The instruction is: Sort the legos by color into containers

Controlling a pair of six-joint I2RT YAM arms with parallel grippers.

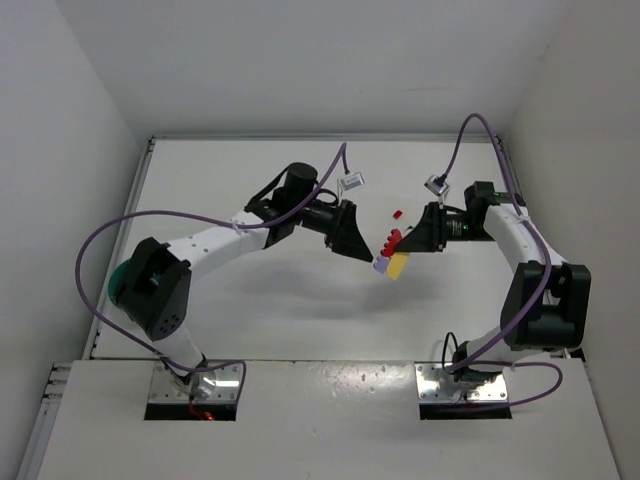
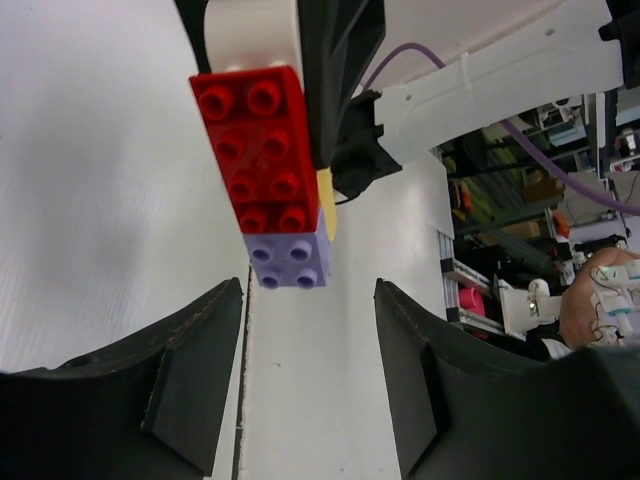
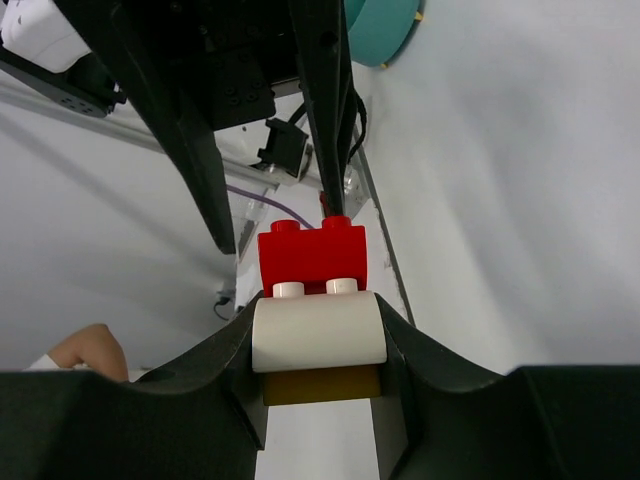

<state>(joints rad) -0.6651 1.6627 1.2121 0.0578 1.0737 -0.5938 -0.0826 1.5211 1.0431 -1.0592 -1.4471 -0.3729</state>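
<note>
My right gripper is shut on a stack of joined legos held above the table. In the right wrist view its fingers clamp a white brick, with a red brick beyond it and a yellow brick under it. My left gripper is open and faces the stack's free end. The left wrist view shows its jaws spread, just short of the red brick and a purple brick. The teal bowl sits at the far left, mostly hidden behind the left arm.
A small red brick lies on the table behind the two grippers. The teal bowl's rim shows at the top of the right wrist view. White walls enclose the table at left, right and back.
</note>
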